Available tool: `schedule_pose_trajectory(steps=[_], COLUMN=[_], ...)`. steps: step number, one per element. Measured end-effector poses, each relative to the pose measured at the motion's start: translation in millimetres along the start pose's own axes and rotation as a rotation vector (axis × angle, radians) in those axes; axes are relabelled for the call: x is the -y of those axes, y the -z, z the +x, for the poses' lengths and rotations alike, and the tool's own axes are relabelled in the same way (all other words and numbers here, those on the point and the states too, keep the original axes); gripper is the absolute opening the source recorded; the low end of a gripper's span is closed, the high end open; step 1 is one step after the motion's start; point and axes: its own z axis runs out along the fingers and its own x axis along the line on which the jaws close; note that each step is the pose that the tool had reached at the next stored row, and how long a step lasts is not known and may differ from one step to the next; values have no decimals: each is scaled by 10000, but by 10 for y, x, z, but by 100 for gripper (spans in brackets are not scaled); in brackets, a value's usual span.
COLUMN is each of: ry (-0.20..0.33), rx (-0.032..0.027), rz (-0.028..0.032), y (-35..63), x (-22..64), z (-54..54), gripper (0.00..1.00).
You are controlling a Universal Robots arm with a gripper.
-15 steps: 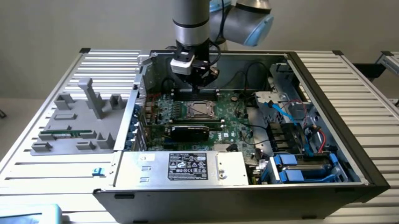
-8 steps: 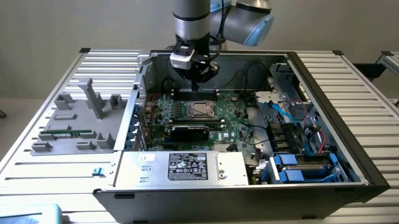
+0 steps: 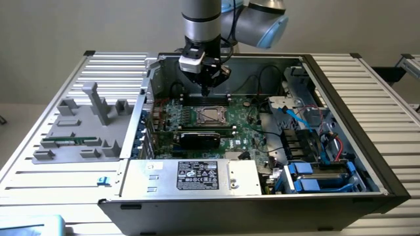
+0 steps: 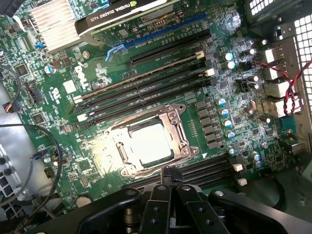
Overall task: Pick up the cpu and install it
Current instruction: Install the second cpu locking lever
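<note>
While "NVIDIA QUADRO" reads on the black rectangular graphics card and "DELL" on the green motherboard, the pale silver square cpu sits inside its metal socket frame. Just above its far edge, the black claw hangs pressed together, empty. A ribbed white tabletop carries the open case.

Lab bench: robot arm, opened computer case
</note>
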Motion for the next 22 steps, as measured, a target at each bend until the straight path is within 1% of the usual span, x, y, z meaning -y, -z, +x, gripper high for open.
schedule_pose_trajectory(steps=[6,10,12,13,15,17,20,22], ry=[-1,0,-2,-8,-21,-27,-34,-44], rx=[0,0,18,52,159,191,245,309], rz=[-1,0,13,41,84,134,268,338], y=[1,6,10,12,17,19,23,24], x=[-2,-45,-75,-94,-132,-168,-251,-308], z=[0,-22,-25,-18,-2,20,52,74], gripper=[11,11,11,11,11,11,11,11])
